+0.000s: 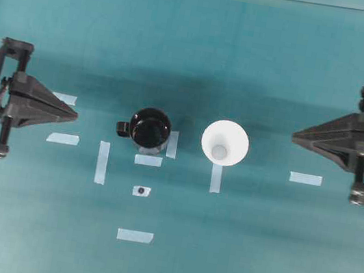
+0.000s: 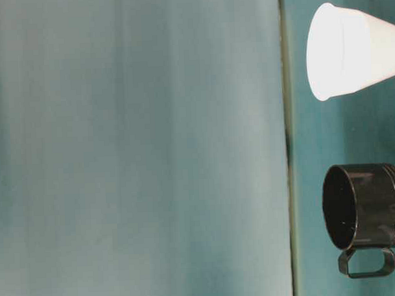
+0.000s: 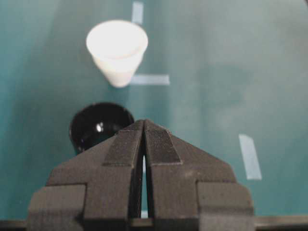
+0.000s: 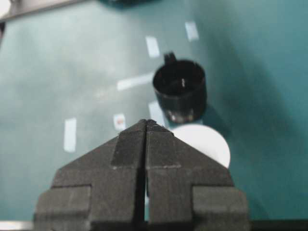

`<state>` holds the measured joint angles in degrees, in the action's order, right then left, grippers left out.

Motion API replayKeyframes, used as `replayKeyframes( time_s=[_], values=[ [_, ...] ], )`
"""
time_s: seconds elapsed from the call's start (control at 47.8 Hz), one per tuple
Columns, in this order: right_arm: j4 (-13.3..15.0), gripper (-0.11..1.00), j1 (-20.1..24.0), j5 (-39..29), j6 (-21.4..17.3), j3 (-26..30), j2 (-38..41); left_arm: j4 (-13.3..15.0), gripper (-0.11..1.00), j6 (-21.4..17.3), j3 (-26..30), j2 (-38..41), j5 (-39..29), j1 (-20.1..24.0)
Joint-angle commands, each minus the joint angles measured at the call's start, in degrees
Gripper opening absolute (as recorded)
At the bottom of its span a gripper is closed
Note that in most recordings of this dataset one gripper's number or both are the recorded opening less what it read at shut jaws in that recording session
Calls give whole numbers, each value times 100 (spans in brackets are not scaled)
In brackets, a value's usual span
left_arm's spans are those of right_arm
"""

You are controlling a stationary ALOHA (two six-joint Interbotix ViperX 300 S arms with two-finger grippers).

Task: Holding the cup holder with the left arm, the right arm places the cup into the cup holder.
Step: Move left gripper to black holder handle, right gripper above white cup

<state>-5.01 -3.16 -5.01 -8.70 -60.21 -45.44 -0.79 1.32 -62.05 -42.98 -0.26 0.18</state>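
Both grippers (image 1: 75, 114) (image 1: 294, 135) closed, holding nothing, cup holder (image 1: 150, 129) seemingly empty, cup (image 1: 224, 143) empty.

Cup holder (image 1: 150, 128): glossy black, plastic-looking, light glints inside. Cup (image 1: 224, 142): plain matt white, paper-like, smooth wall. Bench (image 1: 255, 245): matt teal cloth-like cover with pale tape strips (image 1: 135, 236); left end effector (image 3: 145, 126) pads look finely ribbed, matt black.
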Motion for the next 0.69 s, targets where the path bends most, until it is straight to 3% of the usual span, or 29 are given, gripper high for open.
replayKeyframes(
  time_s=[0.0, 0.669],
  values=[
    [0, 0, -62, -176, -53, 334, 255, -26, 3, -9, 220, 114, -79, -9],
    [0, 0, -246, -1204, -53, 1380, 1995, -35, 3, -18, 896, 1354, -668, 0]
  ],
)
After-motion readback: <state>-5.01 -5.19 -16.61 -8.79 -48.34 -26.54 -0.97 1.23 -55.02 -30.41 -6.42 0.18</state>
